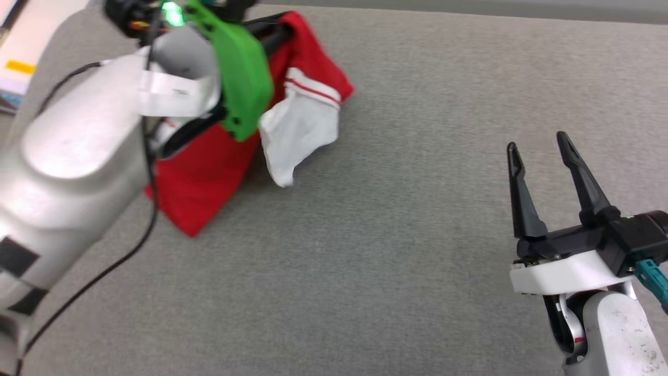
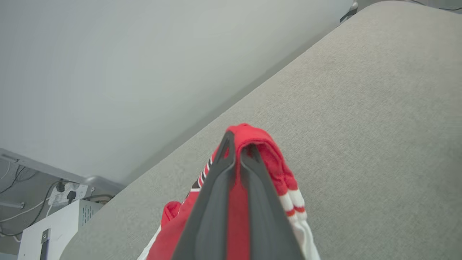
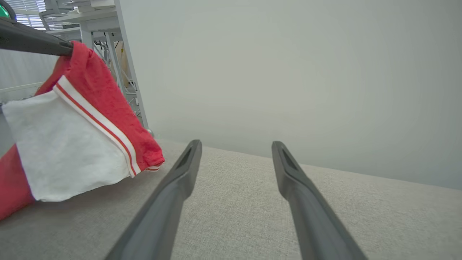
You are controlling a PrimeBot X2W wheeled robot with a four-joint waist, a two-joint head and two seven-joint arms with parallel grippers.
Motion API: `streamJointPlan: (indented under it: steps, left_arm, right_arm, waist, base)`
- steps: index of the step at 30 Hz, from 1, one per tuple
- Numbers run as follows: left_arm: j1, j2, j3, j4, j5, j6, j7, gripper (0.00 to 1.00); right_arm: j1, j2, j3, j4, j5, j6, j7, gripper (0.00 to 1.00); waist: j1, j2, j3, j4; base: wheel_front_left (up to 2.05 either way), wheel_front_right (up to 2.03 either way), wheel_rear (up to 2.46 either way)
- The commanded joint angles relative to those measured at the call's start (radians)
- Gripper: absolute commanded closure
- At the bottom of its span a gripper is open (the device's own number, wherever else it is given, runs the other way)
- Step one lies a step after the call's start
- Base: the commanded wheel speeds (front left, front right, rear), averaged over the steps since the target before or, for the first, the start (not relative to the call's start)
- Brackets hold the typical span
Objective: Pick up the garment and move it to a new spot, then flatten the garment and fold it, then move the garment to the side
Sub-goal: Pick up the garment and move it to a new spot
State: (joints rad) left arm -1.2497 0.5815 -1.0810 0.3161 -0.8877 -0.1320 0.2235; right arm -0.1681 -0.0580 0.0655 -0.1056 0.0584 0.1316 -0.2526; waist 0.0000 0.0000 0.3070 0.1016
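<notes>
The red garment [image 1: 209,167] with a white sleeve [image 1: 300,128] hangs from my left gripper [image 1: 282,26] at the upper left of the head view, its lower part hanging above the grey surface. In the left wrist view the two dark fingers [image 2: 213,202] are shut on a red fold of the garment [image 2: 260,144], with striped trim beside them. The right wrist view shows the garment [image 3: 94,94] held up at the left, sleeve [image 3: 68,148] drooping. My right gripper [image 1: 540,151] stands open at the lower right, well clear of the cloth, nothing between its fingers [image 3: 173,187].
The grey fabric surface [image 1: 396,250] spreads wide between the garment and my right gripper. A pale wall stands behind the surface's far edge. A white box [image 2: 54,231] with cables sits beyond the surface's corner, and a desk frame [image 3: 104,32] stands behind the garment.
</notes>
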Motion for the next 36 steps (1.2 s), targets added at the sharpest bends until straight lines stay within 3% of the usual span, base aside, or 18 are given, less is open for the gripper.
streamJointPlan:
  steps: [1, 11, 20, 27, 36]
  left_arm:
    - [-0.032, -0.034, -0.004, -0.004, 0.019, 0.002, -0.013, 1.0]
    - [-0.119, -0.254, -0.054, 0.075, 0.082, 0.005, -0.056, 1.0]
    - [0.02, -0.432, -0.157, 0.225, 0.105, 0.004, -0.127, 1.0]
    - [0.217, -0.501, -0.196, 0.308, 0.137, 0.002, -0.124, 1.0]
    - [0.452, -0.529, -0.199, 0.205, 0.231, 0.002, 0.003, 1.0]
  right_arm:
    - [0.007, 0.004, -0.009, -0.005, 0.01, -0.001, -0.009, 0.0]
    - [-0.001, 0.007, -0.066, -0.021, 0.057, -0.001, -0.009, 0.0]
    - [0.002, 0.008, -0.108, -0.029, 0.079, -0.001, -0.009, 0.0]
    - [-0.006, 0.008, -0.113, -0.028, 0.076, -0.001, -0.009, 0.0]
    - [-0.002, 0.008, -0.101, -0.014, 0.061, -0.001, -0.009, 0.0]
  waist:
    - [0.0, 0.0, -0.008, -0.063]
    - [0.0, 0.0, 0.027, -0.218]
    - [0.0, 0.0, 0.058, -0.253]
    - [0.0, 0.0, 0.058, -0.247]
    - [0.0, 0.0, 0.034, -0.228]
  base:
    - [0.0, 0.0, 0.0]
    - [0.0, 0.0, 0.0]
    - [0.0, 0.0, 0.0]
    - [0.0, 0.0, 0.0]
    - [0.0, 0.0, 0.0]
